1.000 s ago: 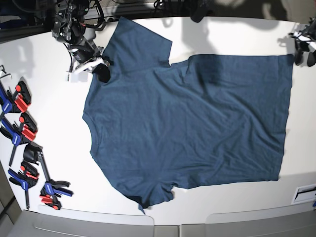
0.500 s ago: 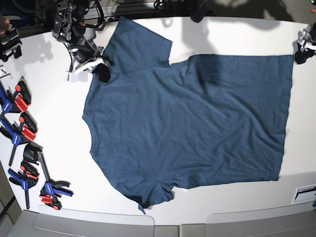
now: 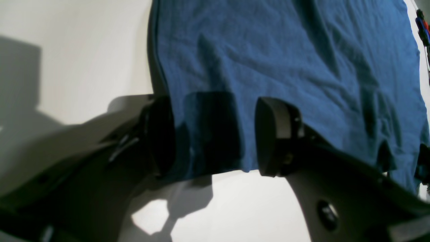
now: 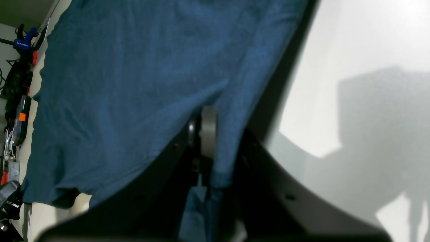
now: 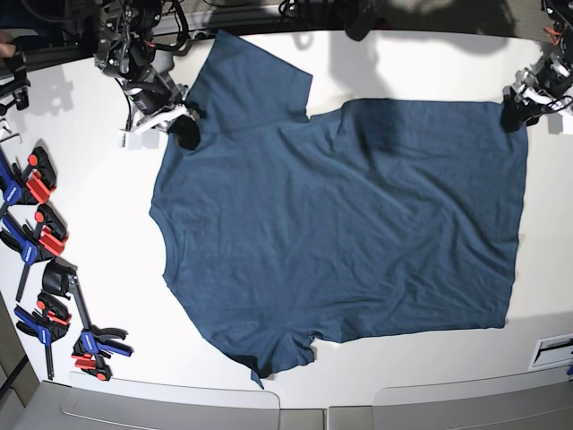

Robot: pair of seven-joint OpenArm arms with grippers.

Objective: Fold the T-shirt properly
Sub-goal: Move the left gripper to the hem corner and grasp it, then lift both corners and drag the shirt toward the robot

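One T-shirt [image 5: 340,224] lies flat on the white table [image 5: 107,224], long axis left to right, collar end left, hem right. Two grippers work it. The right gripper [image 4: 210,141], at the far-left shoulder, is pinched tight on a fold of cloth. The left gripper [image 5: 524,100] straddles the far-right hem corner, jaws spread apart. Several clamps [image 5: 40,242] sit at the left edge.

The right claw [image 4: 210,141] is clamped tight, while the left claw [image 3: 215,134] hangs spread wide.

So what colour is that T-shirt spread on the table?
Plain dark navy blue, no pattern. The T-shirt shows best in the base view.
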